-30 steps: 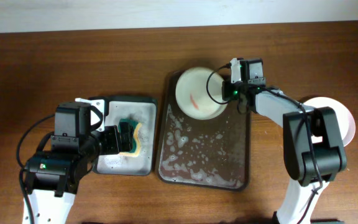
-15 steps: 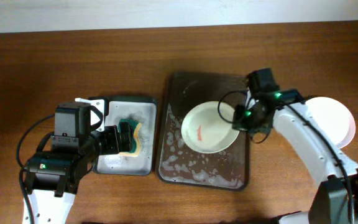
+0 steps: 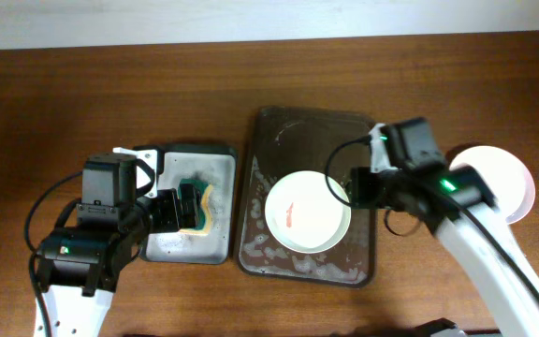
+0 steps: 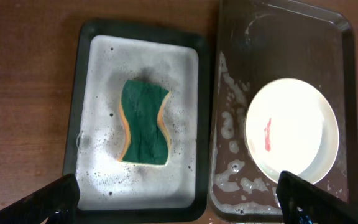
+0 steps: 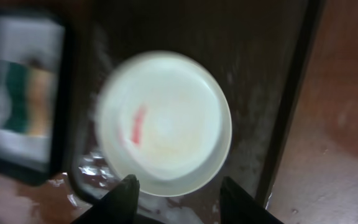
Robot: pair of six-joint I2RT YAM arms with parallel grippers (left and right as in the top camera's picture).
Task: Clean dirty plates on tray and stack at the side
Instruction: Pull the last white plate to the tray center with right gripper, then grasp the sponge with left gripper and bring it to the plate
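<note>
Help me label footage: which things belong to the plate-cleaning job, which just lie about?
Job: red-smeared round white plate; dark brown rectangular tray; green-yellow sponge in grey tray; pale plates stacked at right.
Lying about: only the wooden table.

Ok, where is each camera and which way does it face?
Overhead: fixed above the table, facing straight down; tray, plate, left arm and right arm show.
Left wrist: above the sponge, facing down; left pincer fingertips at both bottom corners.
Right wrist: above the plate, facing down, blurred; right pincer fingertips at bottom edge.
Shared: all three show plate and sponge.
</note>
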